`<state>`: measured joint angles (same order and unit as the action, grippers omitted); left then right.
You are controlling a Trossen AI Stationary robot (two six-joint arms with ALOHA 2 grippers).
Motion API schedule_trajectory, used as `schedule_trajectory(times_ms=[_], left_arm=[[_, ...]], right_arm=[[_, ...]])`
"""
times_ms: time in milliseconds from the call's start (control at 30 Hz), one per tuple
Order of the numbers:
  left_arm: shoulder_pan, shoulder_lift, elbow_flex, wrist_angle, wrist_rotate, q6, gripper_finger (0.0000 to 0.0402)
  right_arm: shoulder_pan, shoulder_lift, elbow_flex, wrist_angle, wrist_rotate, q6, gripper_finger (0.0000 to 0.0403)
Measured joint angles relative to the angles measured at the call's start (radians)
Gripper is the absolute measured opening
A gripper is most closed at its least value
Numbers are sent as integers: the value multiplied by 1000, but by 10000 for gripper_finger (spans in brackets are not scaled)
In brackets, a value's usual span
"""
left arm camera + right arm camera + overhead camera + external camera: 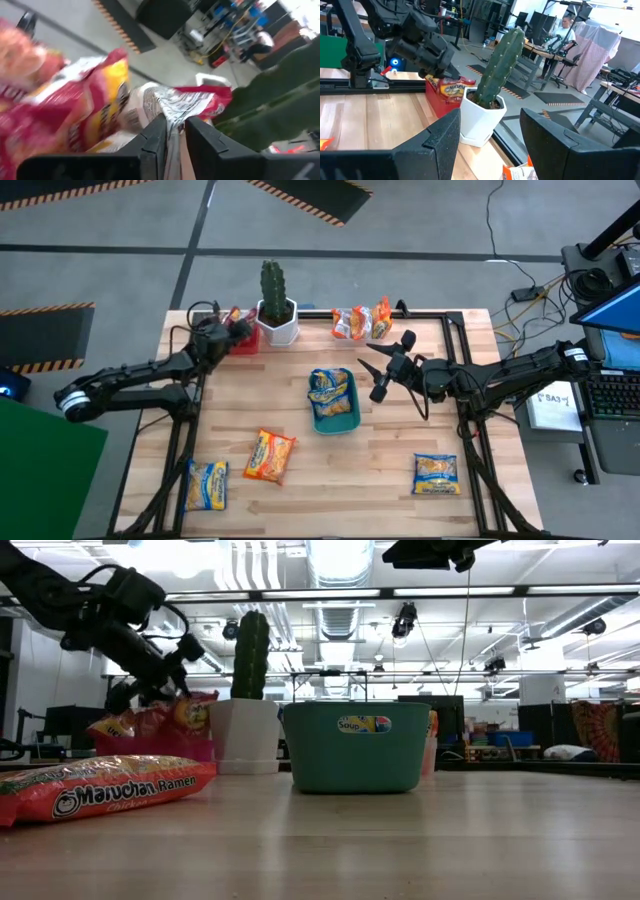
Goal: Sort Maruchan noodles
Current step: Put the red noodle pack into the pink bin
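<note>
My left gripper (233, 330) reaches to the far left of the table, over the red tray (244, 342) beside the cactus (272, 285), and is opening around a red-white noodle packet (190, 100). More red packets (160, 720) stand in that tray. My right gripper (385, 368) hangs open and holds nothing, above the table just right of the green tray (333, 418). A yellow-blue packet (330, 385) lies in the green tray. An orange packet (270, 456) and two yellow-blue packets (206, 485) (437, 474) lie flat on the table near the front. My left gripper has the packet's crimped end edge (172, 122) between its two fingers (155, 137). The fingers come slanting down from the table's left side toward the tray. The rest of the packet lies beyond the fingertips among the other red packets; whether it rests on them I cannot tell.
The cactus in its white pot (278, 320) stands right next to the red tray. Three orange-white packets (350, 323) (381, 318) stand at the far edge, right of the pot. Bare wood lies between the green tray and the front packets.
</note>
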<state>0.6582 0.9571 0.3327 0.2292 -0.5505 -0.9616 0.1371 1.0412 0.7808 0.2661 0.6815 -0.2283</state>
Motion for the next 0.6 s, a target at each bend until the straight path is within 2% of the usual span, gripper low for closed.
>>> schedule_trajectory(times_ms=[133,267,467,533,600], left_arm=[[0,3,0,-66,10,-72,63],[3,-35,0,-69,-12,-23,71],[3,-97,49,-67,1,244,73],[2,-104,73,-71,60,347,73],[-3,-104,101,-69,162,480,73]], right_arm=[[0,0,0,0,0,2,194],[0,0,0,0,0,19,194],[0,0,0,-1,0,19,194],[0,0,0,-1,0,18,194],[0,0,0,-1,0,18,194]])
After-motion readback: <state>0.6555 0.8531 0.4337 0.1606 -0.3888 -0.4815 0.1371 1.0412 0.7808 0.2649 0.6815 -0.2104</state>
